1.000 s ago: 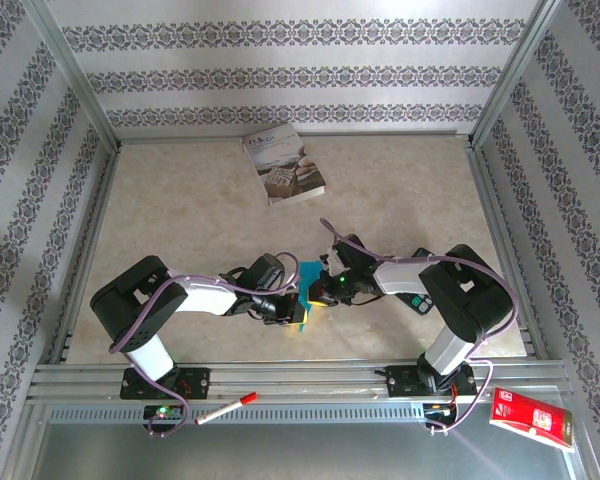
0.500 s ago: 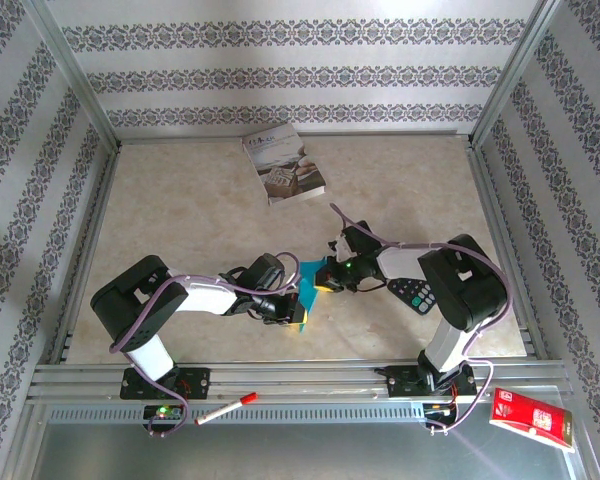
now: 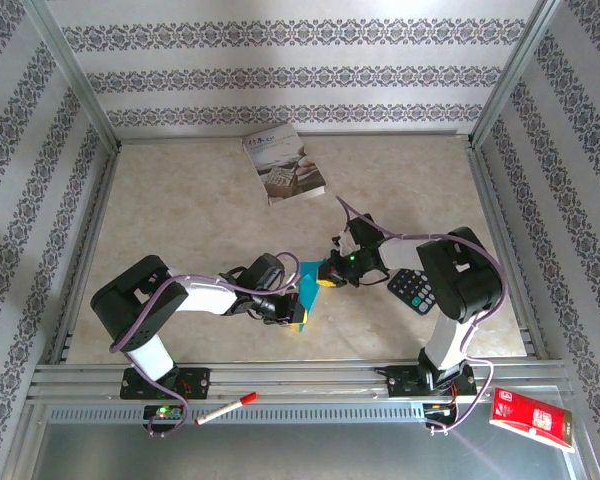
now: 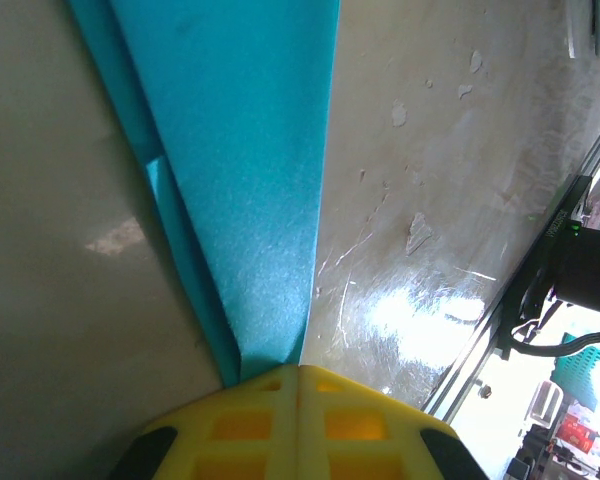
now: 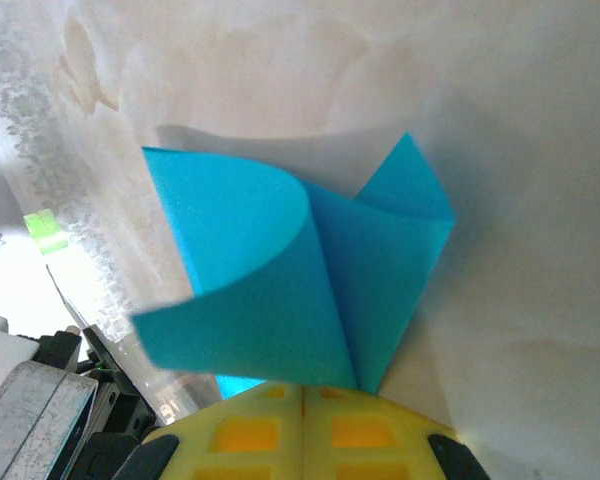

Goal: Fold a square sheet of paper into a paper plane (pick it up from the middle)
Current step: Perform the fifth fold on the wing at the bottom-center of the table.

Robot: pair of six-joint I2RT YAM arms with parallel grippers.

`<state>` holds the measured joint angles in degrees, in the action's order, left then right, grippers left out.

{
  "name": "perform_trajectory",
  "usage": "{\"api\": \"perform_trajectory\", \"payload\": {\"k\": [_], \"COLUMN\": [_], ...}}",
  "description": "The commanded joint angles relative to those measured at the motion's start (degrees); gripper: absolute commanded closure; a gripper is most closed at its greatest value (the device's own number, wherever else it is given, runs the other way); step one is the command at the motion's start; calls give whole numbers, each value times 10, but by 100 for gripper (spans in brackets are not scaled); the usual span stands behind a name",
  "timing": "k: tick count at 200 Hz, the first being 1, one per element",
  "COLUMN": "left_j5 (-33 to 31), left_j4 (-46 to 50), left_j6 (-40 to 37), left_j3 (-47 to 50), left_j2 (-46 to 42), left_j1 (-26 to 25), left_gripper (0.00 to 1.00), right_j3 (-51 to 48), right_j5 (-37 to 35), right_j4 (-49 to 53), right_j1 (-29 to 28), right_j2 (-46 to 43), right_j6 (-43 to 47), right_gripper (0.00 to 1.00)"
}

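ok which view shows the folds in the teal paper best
Right wrist view: the paper curls open above the right gripper, its layers plain. Left wrist shows a flat creased strip; the top view, a sliver.

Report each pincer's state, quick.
Left pincer: closed, holding the blue paper.
Right pincer: closed, holding the same blue paper.

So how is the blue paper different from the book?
The blue paper is plain teal; the book is grey-white with print. The paper is folded and curled, pinched by the left gripper and right gripper; the book lies flat, untouched, far back on the table. Both are made of paper.
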<state>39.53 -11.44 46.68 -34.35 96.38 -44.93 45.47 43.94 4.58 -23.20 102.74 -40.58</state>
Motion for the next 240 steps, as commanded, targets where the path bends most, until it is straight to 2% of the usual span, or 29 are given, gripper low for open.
{"api": "perform_trajectory", "payload": {"k": [1, 169, 204, 230, 240], "left_j5": [-39, -43, -48, -58, -58], "left_j4": [144, 151, 156, 164, 153], "left_j6": [-18, -15, -9, -6, 2], "left_j3": [39, 34, 18, -8, -20], "left_j2": [34, 22, 9, -13, -25], "left_j1": [0, -1, -1, -1, -1], "left_gripper": [100, 100, 100, 100, 97], "right_j3": [24, 124, 160, 152, 137], "right_j5": [-113, -134, -125, -125, -139], "right_j4": [-36, 1, 46, 87, 102], "right_j1": [38, 113, 115, 104, 93], "right_j2": [28, 70, 28, -42, -76], "right_j6": [14, 37, 55, 83, 90], "right_gripper": [100, 100, 100, 99, 97]}}
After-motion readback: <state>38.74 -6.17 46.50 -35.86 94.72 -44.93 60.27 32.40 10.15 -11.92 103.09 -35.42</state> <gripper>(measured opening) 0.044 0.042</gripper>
